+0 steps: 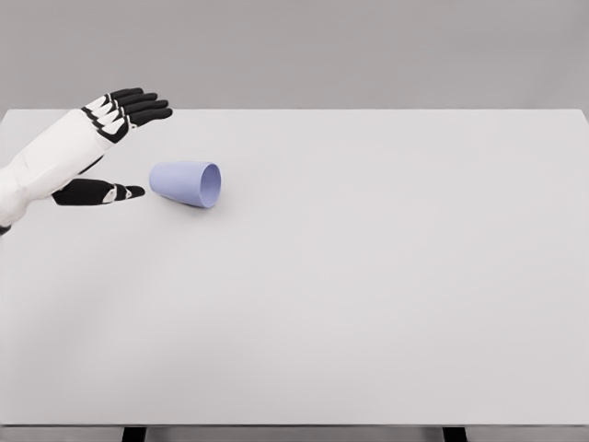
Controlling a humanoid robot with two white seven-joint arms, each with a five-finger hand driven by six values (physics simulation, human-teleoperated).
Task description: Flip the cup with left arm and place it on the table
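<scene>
We see the left hand (109, 147) reaching in from the left edge of the head view, its white forearm angled up and to the right over the desk (368, 304). The hand is wide open and holds nothing: the four black fingers (143, 106) lie straight and close together, pointing right near the far edge of the desk, while the thumb (97, 192) stretches out separately lower down, also pointing right. Between fingers and thumb there is a broad gap.

The cup (187, 183), pale lavender blue, lies on its side on the desk, just to the right of the hand. Its open mouth faces right and slightly toward us, and its narrower closed base points left, toward the thumb. The tip of the thumb sits just beside that base, with a thin strip of desk showing between them, so we see no contact. The fingers are above and behind the cup, apart from it.

The right arm does not appear in the view.
</scene>
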